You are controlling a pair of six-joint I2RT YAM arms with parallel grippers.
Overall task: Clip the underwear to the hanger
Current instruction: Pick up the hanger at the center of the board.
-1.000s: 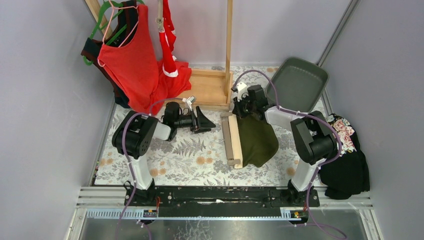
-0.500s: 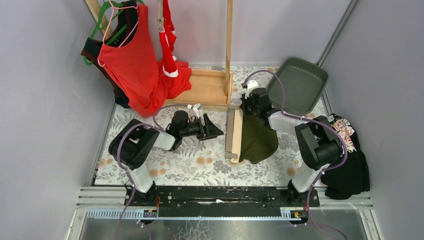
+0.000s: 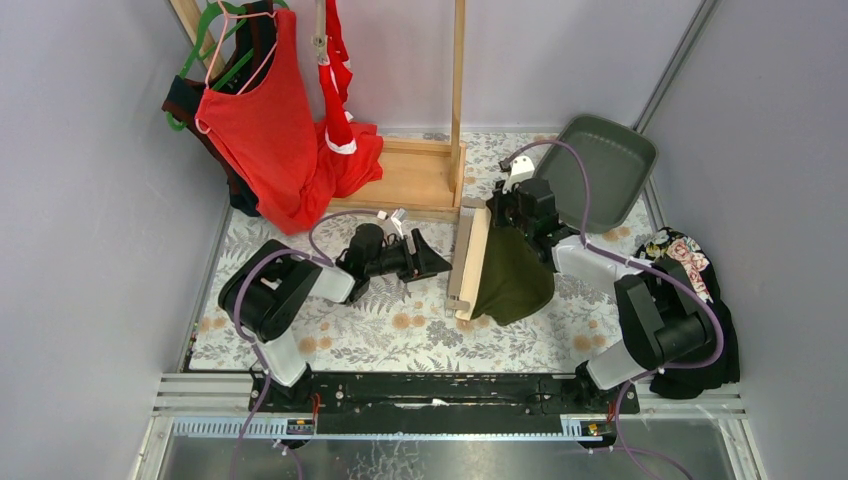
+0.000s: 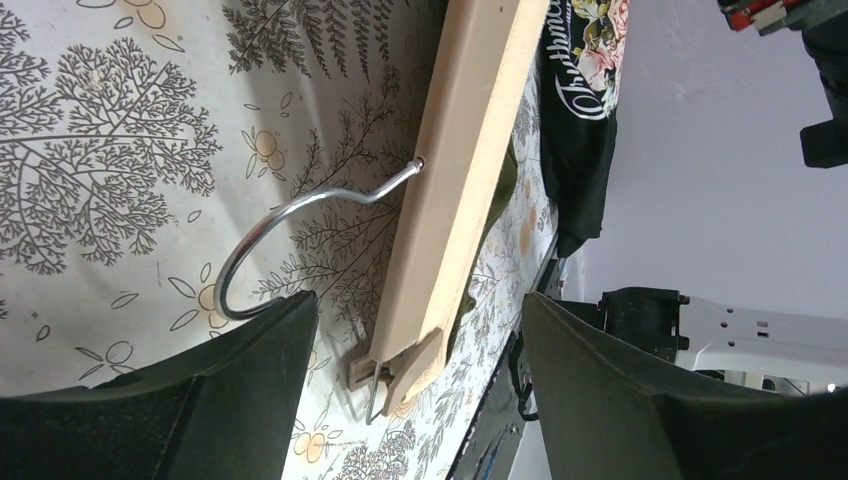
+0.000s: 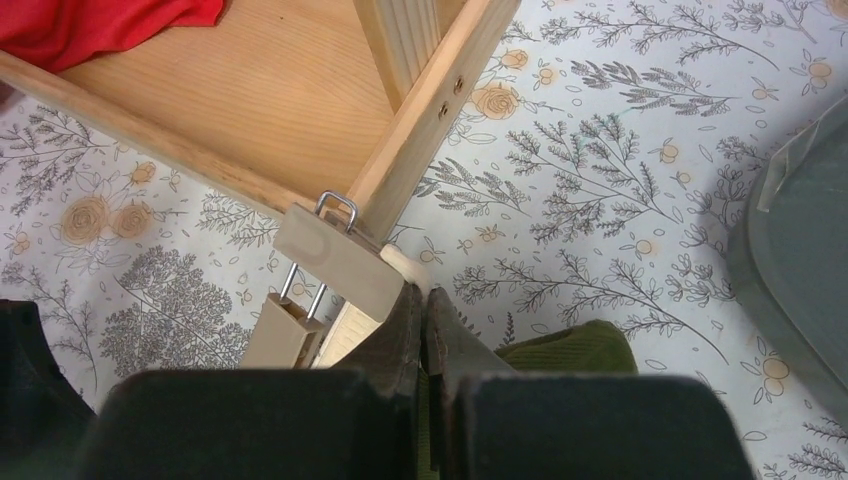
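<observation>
The olive green underwear lies on the table against a wooden clip hanger. My right gripper is shut on the green cloth at the hanger's far end. In the right wrist view the shut fingers pinch the green cloth beside a wooden clip. My left gripper is open just left of the hanger. In its wrist view the hanger bar, its metal hook and the near clip lie between the jaws, untouched. The red underwear hangs on the rack.
A wooden rack with a base stands at the back, its corner next to the right gripper. A large red tank top hangs at the left. A grey tray leans at the back right. Black floral cloth lies at the right.
My right gripper moved right and farther back, dragging the hanger's far end and the olive underwear so the hanger now tilts. My left gripper moved right, closer to the hanger.
</observation>
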